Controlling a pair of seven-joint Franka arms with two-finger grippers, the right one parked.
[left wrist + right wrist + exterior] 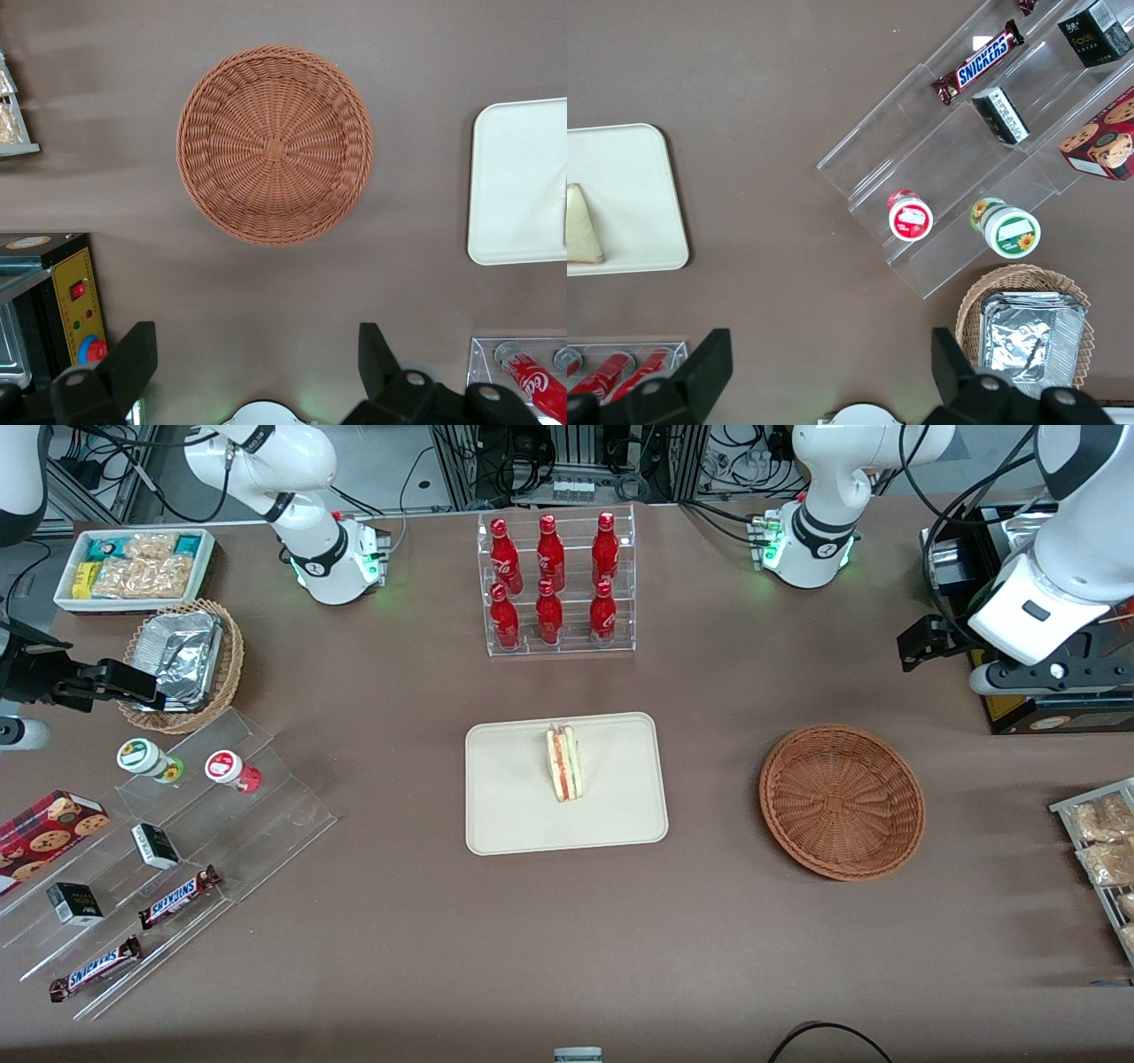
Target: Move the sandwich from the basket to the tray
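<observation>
The sandwich (563, 762) stands on its edge on the cream tray (532, 824) at the middle of the table, with its red and green filling facing up. In the right wrist view the sandwich (580, 226) also lies on the tray (638, 177). The reddish-brown basket (842, 802) holds nothing and sits beside the tray toward the working arm's end. My gripper (1050, 680) hangs high above the table, farther from the front camera than the basket. In the left wrist view the gripper (255, 332) is open and holds nothing, apart from the basket (275, 146) and the tray (523, 177).
A clear rack of red bottles (556, 584) stands farther from the front camera than the tray. A black box with a red switch (75, 301) sits beside my gripper. A rack of snack bags (1099, 850) is at the working arm's end. Stepped shelves with snacks (159, 850) are at the parked arm's end.
</observation>
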